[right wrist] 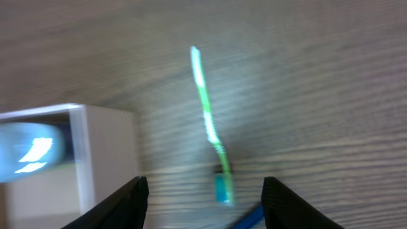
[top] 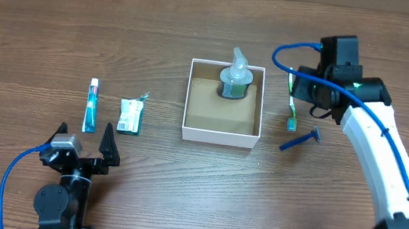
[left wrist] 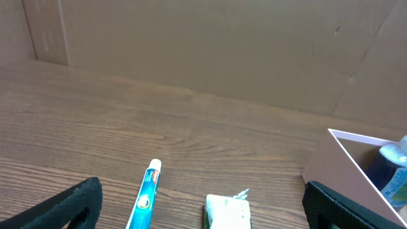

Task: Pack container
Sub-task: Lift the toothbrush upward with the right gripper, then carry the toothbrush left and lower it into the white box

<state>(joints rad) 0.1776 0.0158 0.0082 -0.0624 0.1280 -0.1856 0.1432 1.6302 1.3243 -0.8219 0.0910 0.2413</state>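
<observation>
The container (top: 220, 132) is a square white box with a brown bottom at the table's middle; a small clear bottle (top: 234, 81) stands near the middle of its far side. A green toothbrush (top: 292, 110) and a blue razor (top: 300, 139) lie right of the container. A toothpaste tube (top: 91, 106) and a green-white packet (top: 131, 116) lie to its left. My right gripper (right wrist: 206, 200) is open above the toothbrush (right wrist: 208, 124), with the container wall (right wrist: 105, 159) at its left. My left gripper (top: 84, 139) is open near the front edge, just in front of the tube (left wrist: 145, 197) and packet (left wrist: 227, 213).
A brown cardboard wall (left wrist: 210, 44) stands along the table's far side. The container's corner (left wrist: 356, 168) shows at the right of the left wrist view. A blue cable (top: 295, 55) loops off the right arm.
</observation>
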